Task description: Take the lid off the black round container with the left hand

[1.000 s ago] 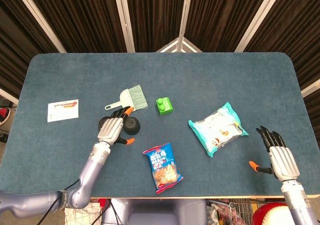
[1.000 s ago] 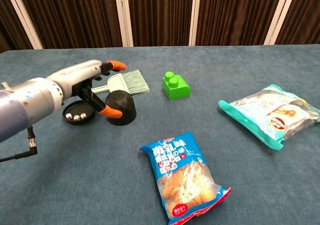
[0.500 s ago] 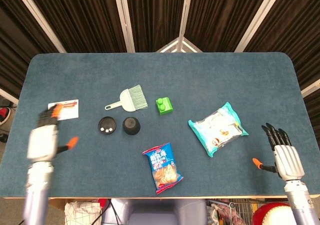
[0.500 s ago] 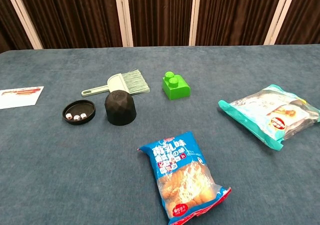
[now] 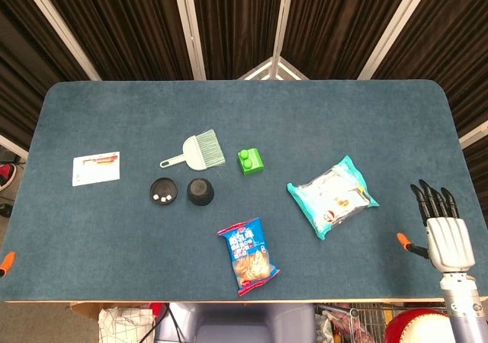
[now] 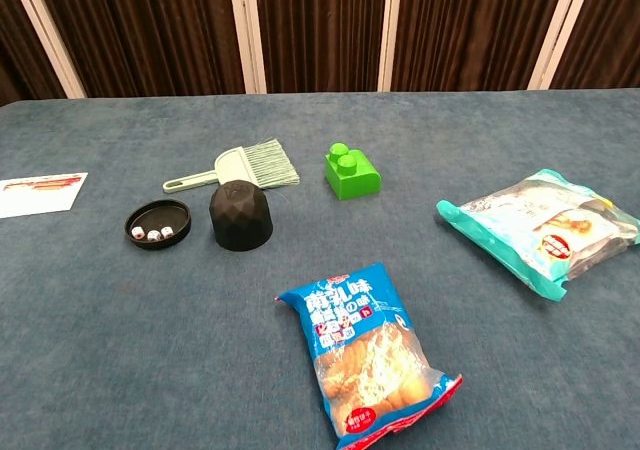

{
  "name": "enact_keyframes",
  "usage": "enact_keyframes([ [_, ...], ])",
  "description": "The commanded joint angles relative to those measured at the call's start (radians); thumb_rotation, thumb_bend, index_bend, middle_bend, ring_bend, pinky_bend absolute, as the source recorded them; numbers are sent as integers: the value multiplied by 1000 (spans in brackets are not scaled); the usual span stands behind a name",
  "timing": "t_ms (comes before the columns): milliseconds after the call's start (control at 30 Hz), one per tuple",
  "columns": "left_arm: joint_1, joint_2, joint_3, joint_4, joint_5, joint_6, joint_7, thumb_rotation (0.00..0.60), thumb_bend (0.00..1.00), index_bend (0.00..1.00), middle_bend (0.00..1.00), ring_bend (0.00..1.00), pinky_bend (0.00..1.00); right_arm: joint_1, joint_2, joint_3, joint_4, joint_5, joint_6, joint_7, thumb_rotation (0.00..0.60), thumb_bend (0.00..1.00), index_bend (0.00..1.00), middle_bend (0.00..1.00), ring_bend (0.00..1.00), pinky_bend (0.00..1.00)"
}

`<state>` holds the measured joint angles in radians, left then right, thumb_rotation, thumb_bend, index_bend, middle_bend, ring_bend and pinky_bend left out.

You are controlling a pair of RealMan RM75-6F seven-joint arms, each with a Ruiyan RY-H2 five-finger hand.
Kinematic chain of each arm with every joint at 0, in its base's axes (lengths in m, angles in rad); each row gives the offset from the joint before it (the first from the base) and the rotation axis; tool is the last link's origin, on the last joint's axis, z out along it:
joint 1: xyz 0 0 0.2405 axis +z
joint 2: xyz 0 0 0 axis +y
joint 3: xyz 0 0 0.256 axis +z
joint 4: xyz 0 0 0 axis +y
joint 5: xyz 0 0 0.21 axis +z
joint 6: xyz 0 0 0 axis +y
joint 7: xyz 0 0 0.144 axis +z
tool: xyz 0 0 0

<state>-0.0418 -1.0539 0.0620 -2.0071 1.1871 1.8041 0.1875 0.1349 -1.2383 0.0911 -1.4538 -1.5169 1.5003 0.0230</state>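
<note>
The black faceted lid (image 5: 200, 192) (image 6: 240, 216) stands on the table, apart from the shallow black round base (image 5: 162, 190) (image 6: 158, 223), which lies just to its left with small white dice inside. Of my left hand only an orange fingertip (image 5: 6, 261) shows, at the far left edge of the head view, well away from both pieces. My right hand (image 5: 446, 235) hovers at the table's near right corner, fingers straight and spread, holding nothing. Neither hand appears in the chest view.
A small green brush (image 5: 194, 151) and a green toy brick (image 5: 251, 161) lie behind the lid. A blue snack bag (image 5: 248, 255) lies in front, and a teal-and-white bag (image 5: 333, 196) to the right. A white card (image 5: 96, 168) sits far left.
My left hand pulled back from beside the lid, leftward and off the table's near left edge. The lid and base stayed put. My right hand drifted slightly forward and to the right.
</note>
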Motion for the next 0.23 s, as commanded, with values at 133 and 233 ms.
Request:
enact_keyframes([
  [133,10,36,-10,71,47,-84,-161,600,340,102,59,0,0,-3,-4,18,27,3,24,17,600,209,0,32,106,36],
  [233,16,38,-22,97,53,-93,-192,600,341,103,58,0,0,-7,4,17,28,8,24,37,600,209,0,33,106,36],
])
